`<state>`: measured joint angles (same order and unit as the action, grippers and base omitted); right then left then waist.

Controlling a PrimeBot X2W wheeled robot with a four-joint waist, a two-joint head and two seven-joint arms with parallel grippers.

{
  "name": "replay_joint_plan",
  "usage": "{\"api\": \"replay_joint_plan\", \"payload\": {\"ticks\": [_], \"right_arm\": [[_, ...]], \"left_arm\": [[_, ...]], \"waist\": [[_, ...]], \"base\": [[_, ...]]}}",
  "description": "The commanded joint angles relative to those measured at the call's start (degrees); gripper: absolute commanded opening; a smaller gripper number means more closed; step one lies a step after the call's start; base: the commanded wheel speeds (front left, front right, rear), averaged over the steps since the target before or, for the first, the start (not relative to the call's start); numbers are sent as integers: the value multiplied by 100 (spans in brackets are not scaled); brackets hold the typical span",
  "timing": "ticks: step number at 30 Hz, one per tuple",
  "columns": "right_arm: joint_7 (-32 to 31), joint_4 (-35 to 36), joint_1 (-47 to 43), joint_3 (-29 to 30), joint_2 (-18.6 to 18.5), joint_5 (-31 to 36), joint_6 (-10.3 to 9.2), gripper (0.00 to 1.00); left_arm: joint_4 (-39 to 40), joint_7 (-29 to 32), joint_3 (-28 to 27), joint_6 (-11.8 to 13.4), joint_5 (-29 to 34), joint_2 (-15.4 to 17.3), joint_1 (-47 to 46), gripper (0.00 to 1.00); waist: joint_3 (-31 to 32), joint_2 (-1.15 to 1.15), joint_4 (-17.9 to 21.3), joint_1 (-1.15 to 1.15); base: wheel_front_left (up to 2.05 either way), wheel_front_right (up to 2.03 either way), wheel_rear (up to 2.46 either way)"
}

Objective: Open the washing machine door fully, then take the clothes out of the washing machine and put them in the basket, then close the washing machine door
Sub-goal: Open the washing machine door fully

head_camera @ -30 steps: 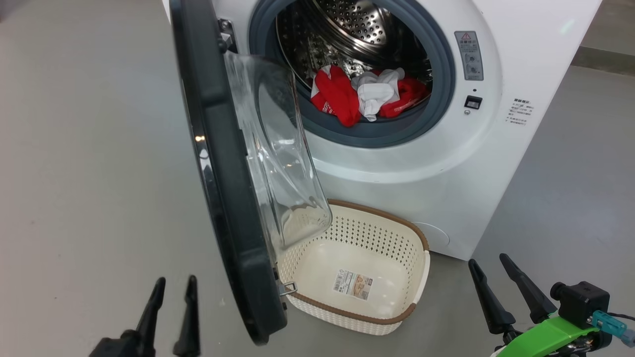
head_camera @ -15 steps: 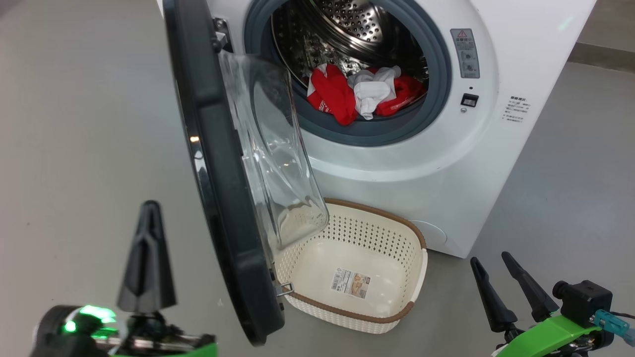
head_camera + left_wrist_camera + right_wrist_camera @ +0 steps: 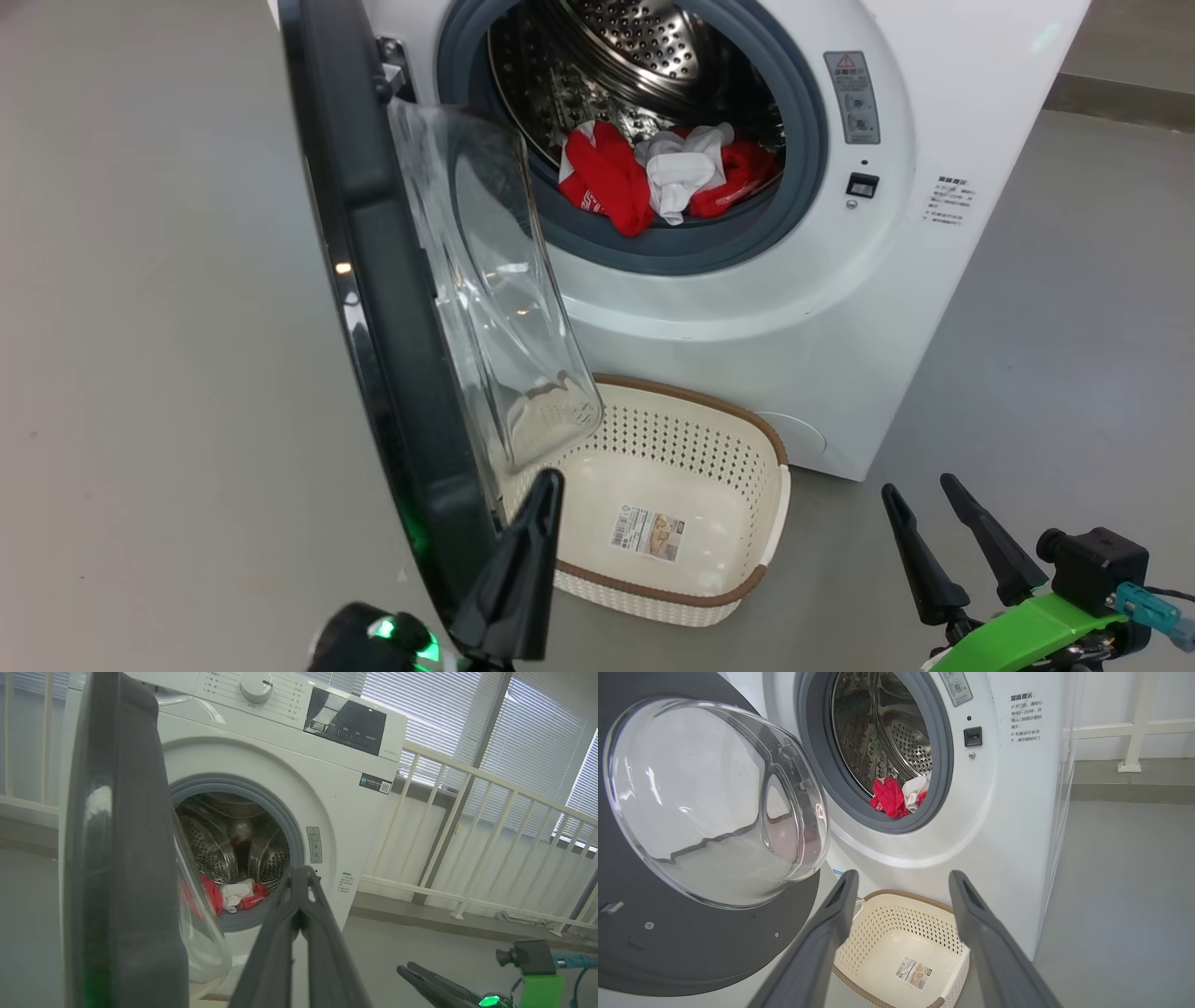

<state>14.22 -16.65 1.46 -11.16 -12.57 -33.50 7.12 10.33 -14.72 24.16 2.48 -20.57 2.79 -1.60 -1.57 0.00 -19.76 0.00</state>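
Head view, near first. Left pincer at 6 o'clock, both fingers pressed together into one dark wedge, nothing between them. A second ago it sat at 7 o'clock with fingers apart, out on the floor side of the door. Now it rises on the door's inner side, tip over the near-left corner of the basket. Contact with the door: cannot tell.

Right pincer at 4 o'clock, fingers apart, holding nothing, same spot as before.

The basket stands on the floor at 6 o'clock, just in front of the washing machine, paper label on its base. It has not moved; the whole picture has slid a little to the left, so that is the camera.

The washing machine door stands swung out at 9 o'clock, edge-on to the head camera, its glass bowl bulging toward the basket's 10 o'clock corner. Same angle as earlier.

Farthest, at 12 o'clock: the clothes lie in the bottom of the steel drum, red fabric hanging over the grey gasket at the front, white cloth in the middle of the red. Same heap as earlier.
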Motion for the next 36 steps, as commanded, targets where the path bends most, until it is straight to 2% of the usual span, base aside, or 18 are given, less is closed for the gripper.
{"api": "replay_joint_plan", "payload": {"ticks": [1,5,9,21,29,36], "right_arm": [[78,135,205,-88,-70,78,36,100],[78,136,192,-93,-60,84,36,100],[78,143,185,-93,-59,88,36,100],[78,166,178,-87,-76,101,36,100],[78,181,179,-106,-51,146,36,100],[78,196,189,-132,-74,149,36,100]], "left_arm": [[-74,-28,-68,0,-138,9,-92,0],[-514,-28,-3,-1,-611,9,-68,0],[-811,-28,-67,-23,-746,9,-89,0],[-1444,-28,-544,20,-719,9,-116,0],[-1480,-28,-1253,9,-521,9,42,0],[-1564,-28,-2196,-176,-150,9,129,0]], "waist": [[3,0,28,0],[3,0,57,0],[-1,0,63,0],[-31,0,12,0],[-73,0,-66,0],[-149,0,-124,0]], "base": [[0,0,0],[0,0,0],[0,0,0],[0,0,0],[0,0,0],[0,0,0]]}}
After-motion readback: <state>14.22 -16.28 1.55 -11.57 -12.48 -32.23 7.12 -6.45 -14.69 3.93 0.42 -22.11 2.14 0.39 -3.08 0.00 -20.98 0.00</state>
